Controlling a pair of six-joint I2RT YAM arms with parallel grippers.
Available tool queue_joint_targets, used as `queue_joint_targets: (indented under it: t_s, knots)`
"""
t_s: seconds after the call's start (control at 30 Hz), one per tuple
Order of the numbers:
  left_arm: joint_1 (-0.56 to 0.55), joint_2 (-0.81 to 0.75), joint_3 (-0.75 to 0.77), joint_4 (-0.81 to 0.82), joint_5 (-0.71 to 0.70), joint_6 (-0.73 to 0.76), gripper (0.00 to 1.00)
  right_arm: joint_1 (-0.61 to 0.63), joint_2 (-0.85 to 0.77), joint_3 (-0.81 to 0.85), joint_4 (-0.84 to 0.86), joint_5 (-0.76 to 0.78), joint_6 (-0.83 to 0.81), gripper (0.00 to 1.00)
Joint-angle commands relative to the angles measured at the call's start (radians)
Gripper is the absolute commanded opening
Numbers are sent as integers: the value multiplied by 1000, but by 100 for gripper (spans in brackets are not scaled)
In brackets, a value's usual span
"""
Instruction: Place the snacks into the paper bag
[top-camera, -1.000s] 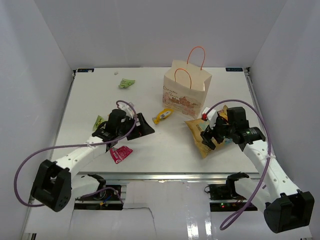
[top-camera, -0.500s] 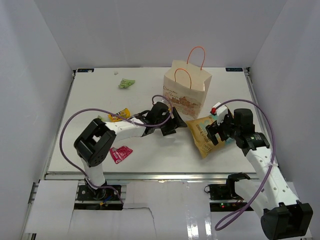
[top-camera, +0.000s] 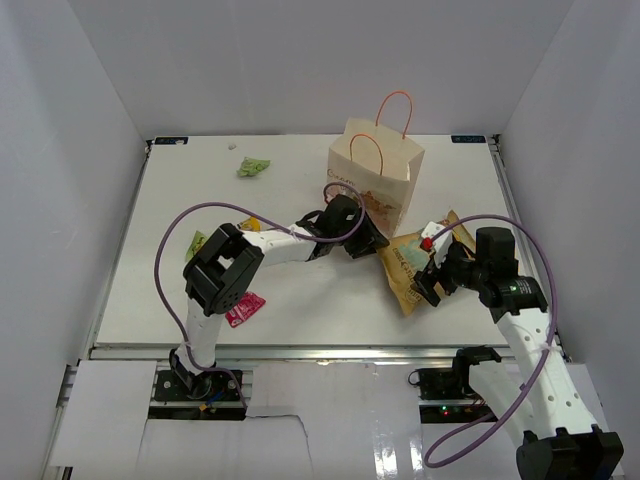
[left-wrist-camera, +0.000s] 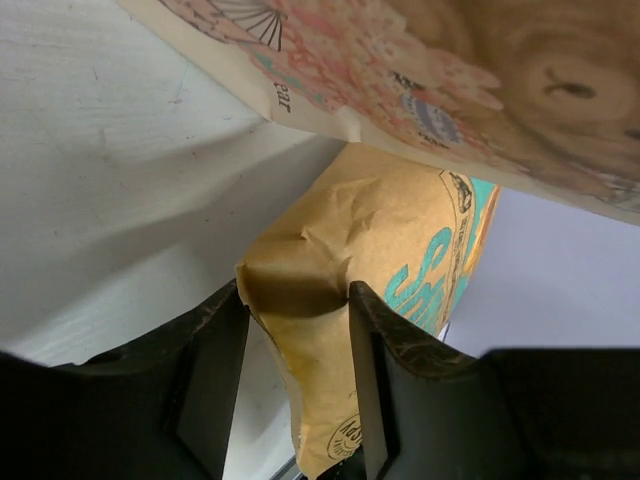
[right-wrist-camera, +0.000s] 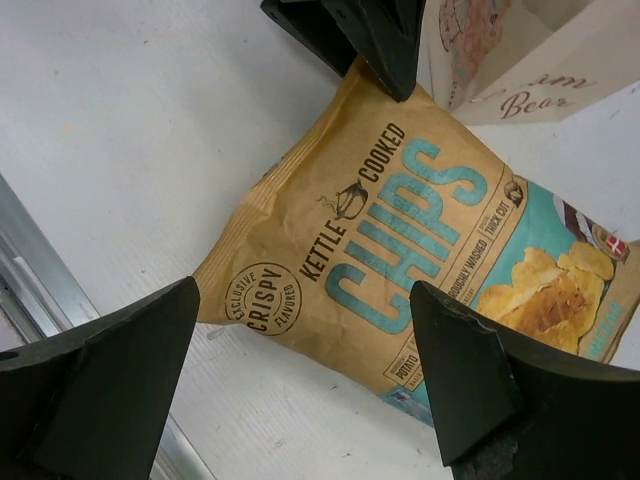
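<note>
The chip bag (top-camera: 412, 272) is lying on the worktop (top-camera: 200, 200), just beside the front of the paper bag (top-camera: 378, 172), which is standing upright. The left arm is stretched low, way across to the right. Its gripper (left-wrist-camera: 297, 305) is narrowed around one corner of the chip bag, and that corner touches both fingers, but I honestly can't tell if it's pinched. The right arm is bent in over the chips with its gripper (right-wrist-camera: 303, 300) spread wide, holding nothing.
</note>
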Motion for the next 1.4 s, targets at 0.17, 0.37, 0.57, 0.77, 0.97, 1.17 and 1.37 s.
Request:
queue_joint_targets:
  t_s: [0.17,0.37,0.57,0.77,0.97,1.17,1.37]
  knots:
    - [-17,-24,13,14,54,-13,17,5,-71,-44,20,-63,-137,96]
    - [-32,-125,-59,54,87,-28,2,42,-68,-44,28,42,-121,93]
    - [-34,-306,-141,15,116,73,0,43,-90,21,127,66,-29,98]
    - [-34,-534,-197,-186,78,323,0,43,-29,178,140,-58,91,90]
    - [-32,-722,-207,-375,-27,745,0,43,25,238,13,-423,-80,90]
    - [-34,-904,-190,-412,-30,1160,0,46,134,310,-90,-656,-203,90]
    - [-34,-970,-172,-450,86,1368,0,150,235,373,107,-624,-12,90]
